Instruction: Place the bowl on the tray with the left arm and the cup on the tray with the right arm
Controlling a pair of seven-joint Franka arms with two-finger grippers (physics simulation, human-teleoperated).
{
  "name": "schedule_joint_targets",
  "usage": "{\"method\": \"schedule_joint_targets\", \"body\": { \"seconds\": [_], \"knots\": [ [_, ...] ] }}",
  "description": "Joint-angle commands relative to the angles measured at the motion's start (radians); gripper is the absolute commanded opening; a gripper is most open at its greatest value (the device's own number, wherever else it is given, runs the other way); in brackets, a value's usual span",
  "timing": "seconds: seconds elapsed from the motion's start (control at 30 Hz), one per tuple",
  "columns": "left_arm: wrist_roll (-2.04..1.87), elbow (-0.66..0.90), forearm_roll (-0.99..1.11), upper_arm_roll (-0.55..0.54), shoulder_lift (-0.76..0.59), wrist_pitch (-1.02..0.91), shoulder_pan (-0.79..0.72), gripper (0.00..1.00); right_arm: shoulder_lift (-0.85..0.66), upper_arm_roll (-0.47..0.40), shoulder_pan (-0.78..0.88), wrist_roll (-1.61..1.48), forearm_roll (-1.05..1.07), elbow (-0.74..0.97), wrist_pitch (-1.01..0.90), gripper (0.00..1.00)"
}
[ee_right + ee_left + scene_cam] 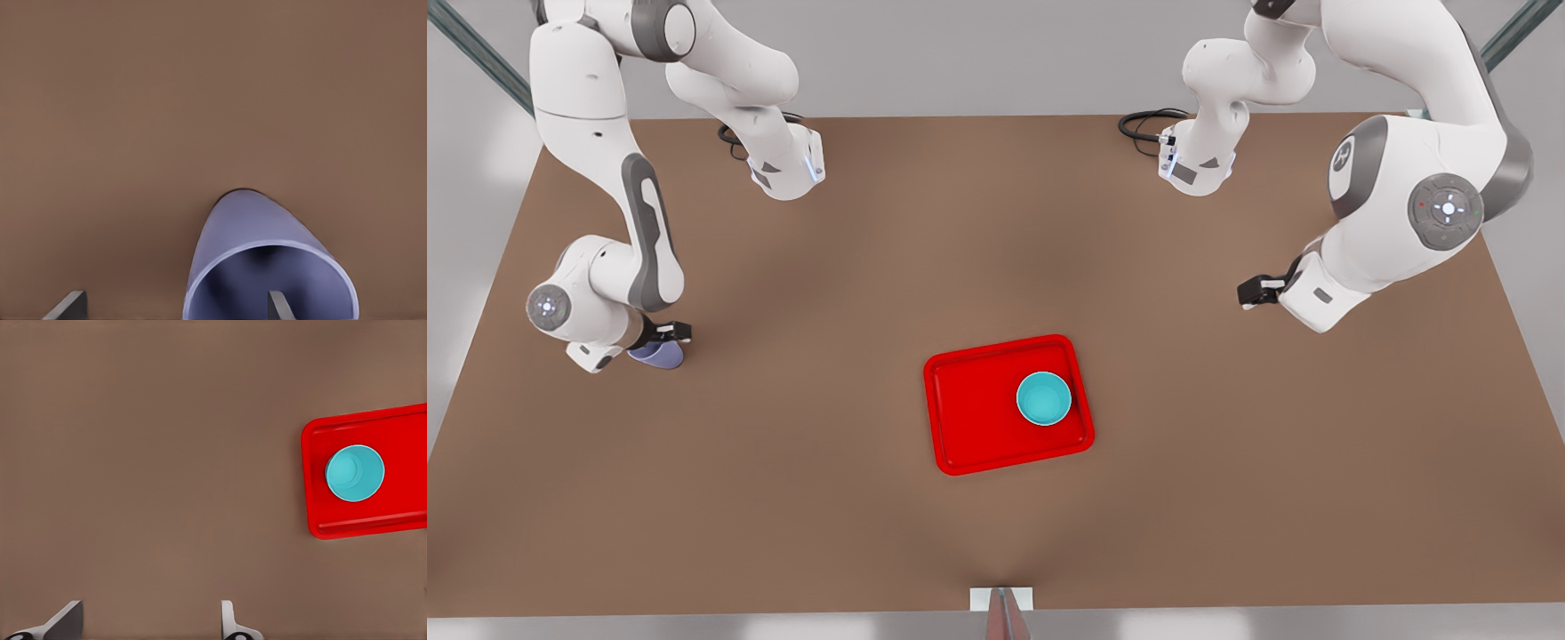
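The bowl (1043, 398) already sits on the tray (969, 418), while the right end effector (660, 342) at the front view's left straddles the cup (658, 356) wall unclenched (a one-wall pinch could tip it), and the left end effector (1258, 292) waits released.

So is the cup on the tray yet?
No, the cup sits at the right gripper near the front view's left edge, far from the tray.

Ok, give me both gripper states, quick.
Left gripper: open, empty.
Right gripper: open, astride the wall of the cup, not clamped.
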Motion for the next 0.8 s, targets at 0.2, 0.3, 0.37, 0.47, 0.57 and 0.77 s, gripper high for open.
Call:
{"method": "schedule_joint_targets", "body": {
  "seconds": [0.2,0.3,0.37,0.47,0.57,0.77],
  "knots": [
    [0.043,0.007,-0.009,-0.001,-0.002,-0.002,-0.002,1.00,0.052,0.000,0.001,-0.023,-0.001,0.027,0.007,1.00],
    [0.046,0.007,-0.007,-0.001,-0.002,0.000,0.001,1.00,0.052,0.000,0.001,-0.028,-0.001,0.027,0.004,1.00],
    [0.046,0.007,-0.007,-0.001,0.000,0.000,-0.001,1.00,0.052,0.000,0.001,-0.034,-0.003,0.027,0.004,0.50],
    [0.047,0.007,-0.009,-0.001,-0.002,0.001,0.001,1.00,0.052,0.000,0.003,-0.034,-0.009,0.032,0.004,0.32],
    [0.046,0.007,-0.009,-0.001,-0.002,0.001,-0.001,1.00,0.052,0.000,0.004,-0.036,-0.014,0.038,0.004,0.21],
    [0.046,0.007,-0.009,-0.001,-0.002,0.000,-0.001,1.00,0.041,0.000,0.021,-0.094,-0.018,0.055,-0.009,0.21]
  ]
}}
